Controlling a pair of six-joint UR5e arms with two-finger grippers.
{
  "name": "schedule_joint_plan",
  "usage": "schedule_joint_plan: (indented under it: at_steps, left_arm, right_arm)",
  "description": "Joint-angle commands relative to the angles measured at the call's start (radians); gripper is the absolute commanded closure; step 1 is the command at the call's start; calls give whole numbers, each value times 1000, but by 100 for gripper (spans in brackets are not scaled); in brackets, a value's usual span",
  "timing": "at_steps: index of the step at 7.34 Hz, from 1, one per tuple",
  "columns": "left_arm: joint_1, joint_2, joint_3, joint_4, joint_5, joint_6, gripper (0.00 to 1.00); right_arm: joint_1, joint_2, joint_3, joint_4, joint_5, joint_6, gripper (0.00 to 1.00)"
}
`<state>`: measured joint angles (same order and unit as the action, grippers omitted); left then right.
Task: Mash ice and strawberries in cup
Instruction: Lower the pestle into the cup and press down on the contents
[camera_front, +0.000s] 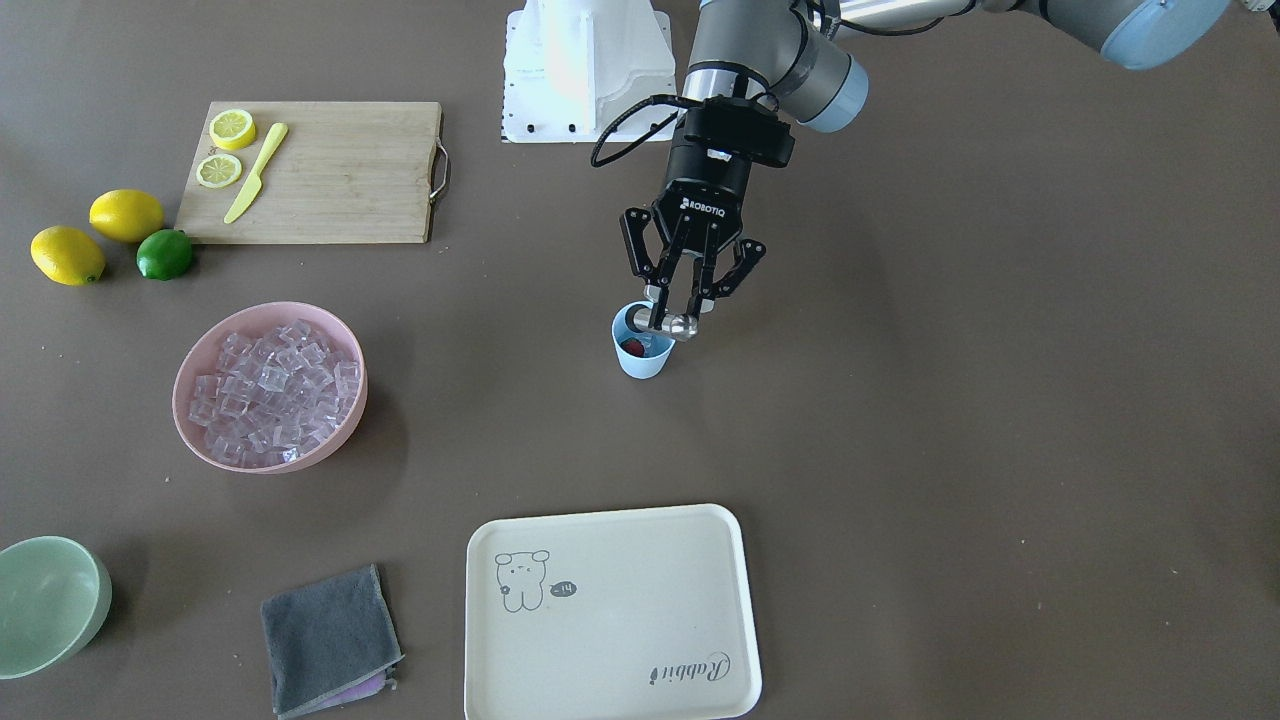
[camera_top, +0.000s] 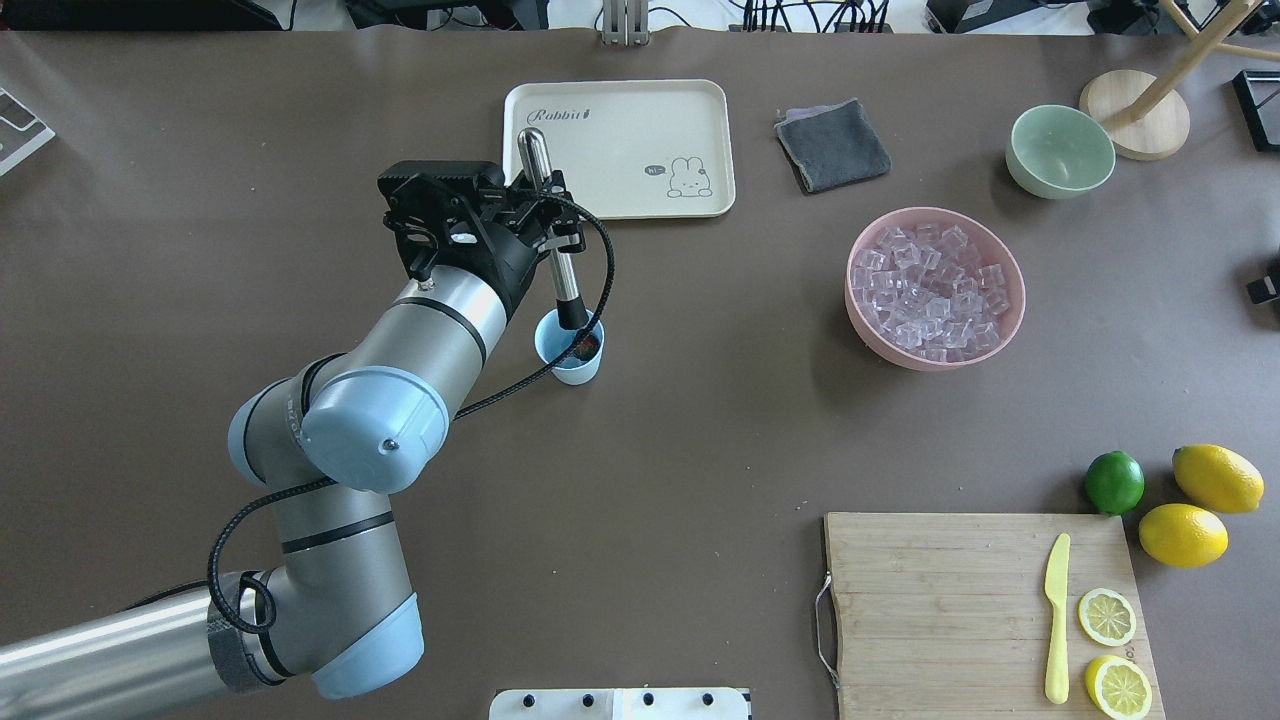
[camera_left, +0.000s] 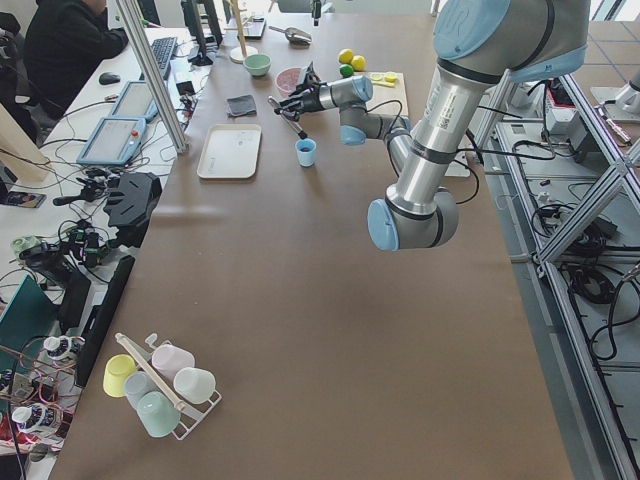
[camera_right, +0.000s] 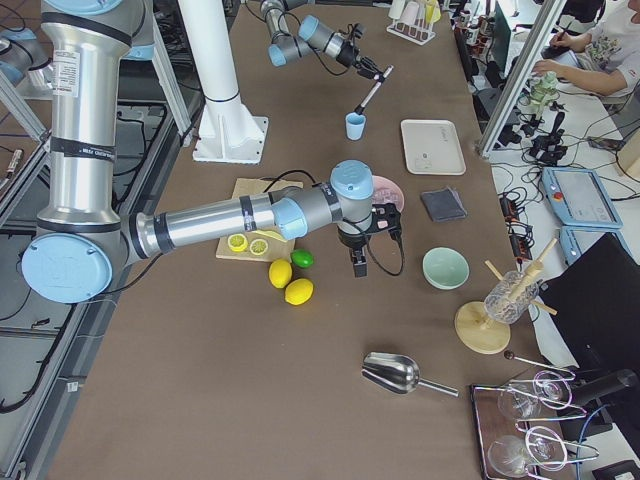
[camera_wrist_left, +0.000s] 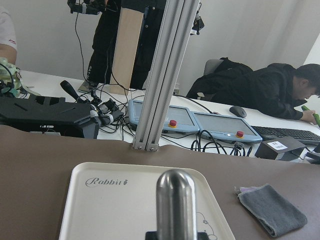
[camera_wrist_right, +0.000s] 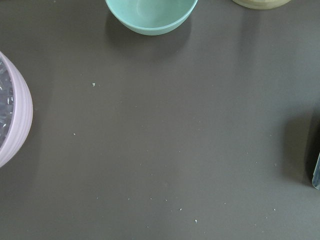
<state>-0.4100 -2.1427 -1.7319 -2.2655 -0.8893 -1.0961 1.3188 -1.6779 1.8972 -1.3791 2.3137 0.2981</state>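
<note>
The front view looks into the cup (camera_front: 640, 355): a red strawberry (camera_front: 632, 347) lies at the bottom. Overhead it reads as a dark red patch beside the muddler (camera_top: 565, 280) tip. Whether any ice sits in the cup cannot be told.

Cup: light blue, tapered, upright, mid-table between the tray (camera_top: 620, 130) and the robot base.

Muddler: steel handle, black lower end, tilted, lower end just above the cup. The left gripper (camera_front: 672, 318) is clamped on its shaft. In the front view the fingertips overlap the cup's rim. Overhead, the handle's rounded top sticks out past the gripper toward the tray. The left wrist view shows that rounded top, the tray and a grey cloth (camera_wrist_left: 272, 210); the cup is hidden there.

Ice (camera_top: 935, 290): clear cubes heaped in the pink bowl (camera_top: 940, 362), well apart from the cup.

The right gripper (camera_right: 358, 265) appears in the right side view, between the pink bowl and the green bowl (camera_right: 445, 268); how far open it is cannot be told.

The board (camera_top: 940, 600) carries a yellow knife (camera_top: 1056, 615) and two lemon halves (camera_top: 1106, 617). Two lemons (camera_top: 1217, 478) and a lime (camera_top: 1114, 482) lie just beside it.
</note>
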Motion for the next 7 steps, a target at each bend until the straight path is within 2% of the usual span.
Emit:
schedule_joint_plan:
  at_steps: [1,3,5,6,7]
  left_arm:
    - [20,9,43,-11,0,-4,100]
    - [39,10,57,-12,3,-4,100]
    - [4,1,37,3,-11,8,100]
    - [-88,-5,-16,51,-142,12,100]
    - [-230,-23,-108,217,-345,10,100]
  right_arm:
    - [2,-2,2,0,-5,-1,1]
    - [5,7,2,0,-7,1,1]
    - [5,7,5,0,-7,1,1]
    - [5,12,5,-3,-7,1,1]
    - [5,10,3,-5,-7,1,1]
